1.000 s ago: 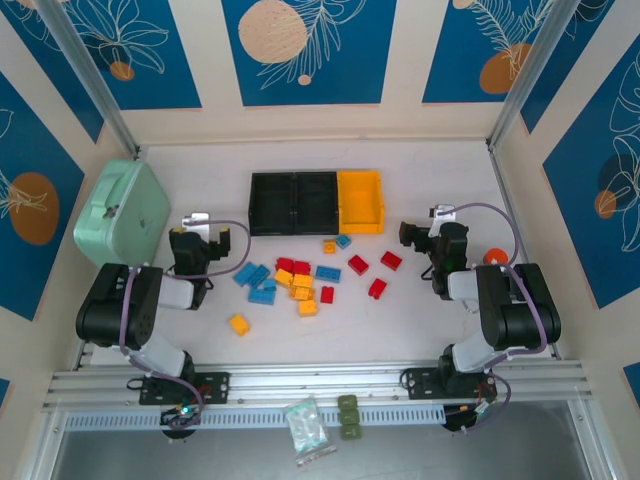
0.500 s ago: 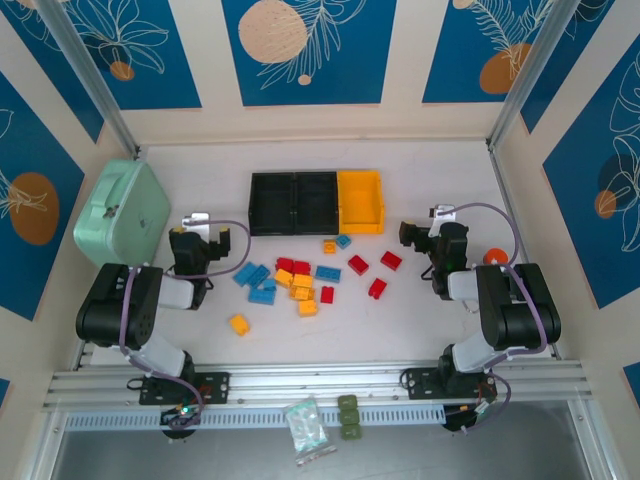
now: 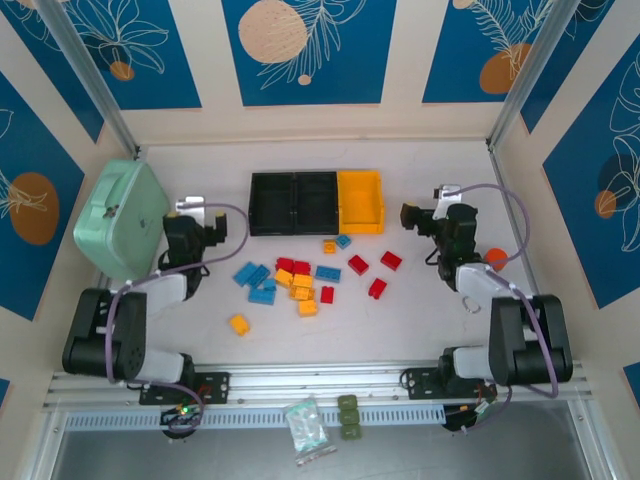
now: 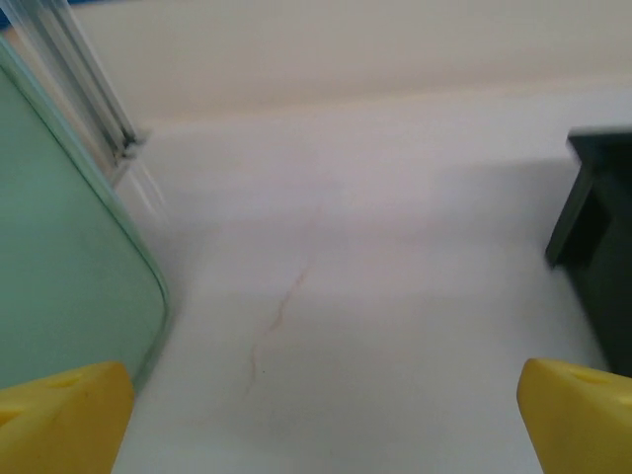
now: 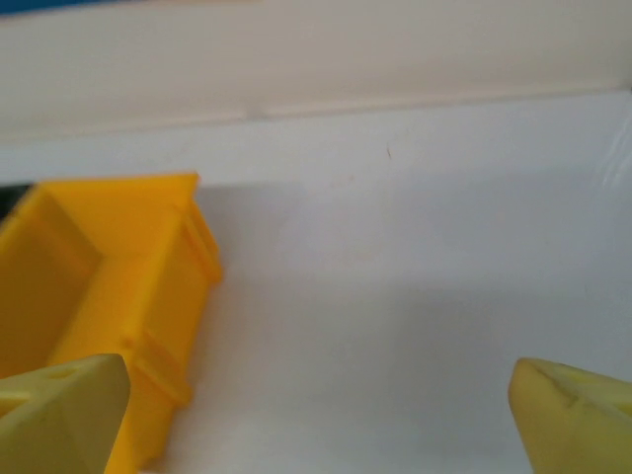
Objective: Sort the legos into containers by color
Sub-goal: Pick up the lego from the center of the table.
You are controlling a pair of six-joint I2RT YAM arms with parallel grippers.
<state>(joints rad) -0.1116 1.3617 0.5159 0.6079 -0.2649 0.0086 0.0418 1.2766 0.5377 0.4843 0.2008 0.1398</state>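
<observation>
- Blue, yellow-orange and red legos lie loose on the table at centre frame of the top view; one yellow brick sits apart at lower left.
- Just above them, the containers stand in a touching row: two black bins at left, one yellow bin at right.
- At centre left, beside the green case, the left gripper is released, jaws wide, nothing between them.
- At centre right, the right gripper is likewise released and empty.
</observation>
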